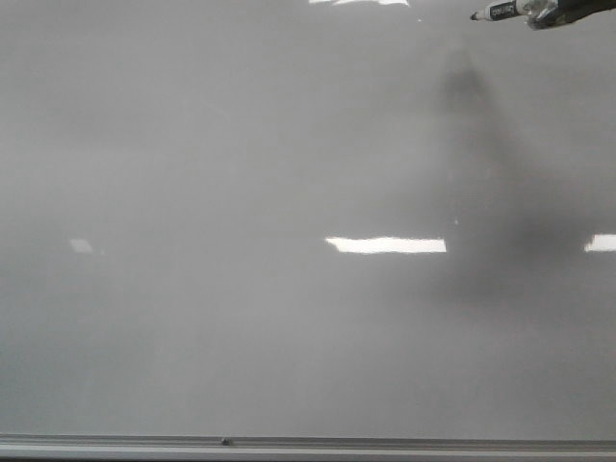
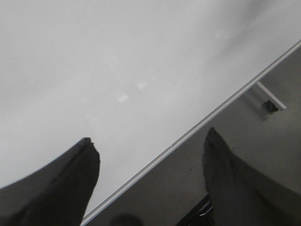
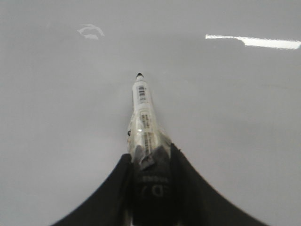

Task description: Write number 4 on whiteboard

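One big whiteboard [image 1: 241, 192] pretty much fills everything, and no number 4 shows on it anywhere.

Going left to right: the left gripper [image 2: 150, 181] hangs over the board's near edge with its fingers spread wide and nothing between them, silver frame strip [image 2: 225, 101] running diagonally under it and grey floor [image 2: 263, 136] past that. The board is glossy pale grey, with bright ceiling-light reflections [image 1: 385, 244] across the middle. Top right, the right gripper [image 3: 149, 162] is clamped on a white marker [image 3: 142, 110], black tip pointing left over the board; can't tell if it's touching the board.
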`<state>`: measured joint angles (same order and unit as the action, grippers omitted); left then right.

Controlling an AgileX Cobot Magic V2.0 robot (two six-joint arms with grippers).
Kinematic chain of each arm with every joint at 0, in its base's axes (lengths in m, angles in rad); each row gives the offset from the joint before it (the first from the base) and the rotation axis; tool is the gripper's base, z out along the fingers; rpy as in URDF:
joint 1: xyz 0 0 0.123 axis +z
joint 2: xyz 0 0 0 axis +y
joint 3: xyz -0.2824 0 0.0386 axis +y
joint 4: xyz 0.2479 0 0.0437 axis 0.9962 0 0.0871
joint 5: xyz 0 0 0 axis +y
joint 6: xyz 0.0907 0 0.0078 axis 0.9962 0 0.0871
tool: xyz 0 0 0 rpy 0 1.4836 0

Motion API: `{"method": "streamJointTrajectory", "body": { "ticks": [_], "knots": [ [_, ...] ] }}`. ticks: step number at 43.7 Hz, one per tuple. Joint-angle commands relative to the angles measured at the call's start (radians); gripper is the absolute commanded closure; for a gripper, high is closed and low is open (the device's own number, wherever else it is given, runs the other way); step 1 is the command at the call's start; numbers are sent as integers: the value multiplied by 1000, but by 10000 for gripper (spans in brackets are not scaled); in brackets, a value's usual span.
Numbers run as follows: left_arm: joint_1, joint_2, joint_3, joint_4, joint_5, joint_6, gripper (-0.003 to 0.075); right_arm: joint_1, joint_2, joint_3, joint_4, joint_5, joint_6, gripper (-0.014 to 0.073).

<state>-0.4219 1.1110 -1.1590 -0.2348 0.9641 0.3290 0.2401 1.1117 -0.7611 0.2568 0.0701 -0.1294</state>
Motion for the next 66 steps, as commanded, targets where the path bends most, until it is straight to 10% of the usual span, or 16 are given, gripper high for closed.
{"method": "streamJointTrajectory", "body": {
  "ticks": [1,20,32,66],
  "knots": [
    [2,-19,-25,-21,-57,-8,262,0,18,-49,2,-82,-8,664],
    [2,-19,-25,-21,-61,-8,262,53,91,-54,-6,105,-101,664],
    [2,-19,-25,-17,-61,-8,262,-103,90,-54,-16,189,-101,664],
    [2,-19,-25,-17,-93,-8,262,-31,117,-85,-16,78,-101,664]
  ]
}}
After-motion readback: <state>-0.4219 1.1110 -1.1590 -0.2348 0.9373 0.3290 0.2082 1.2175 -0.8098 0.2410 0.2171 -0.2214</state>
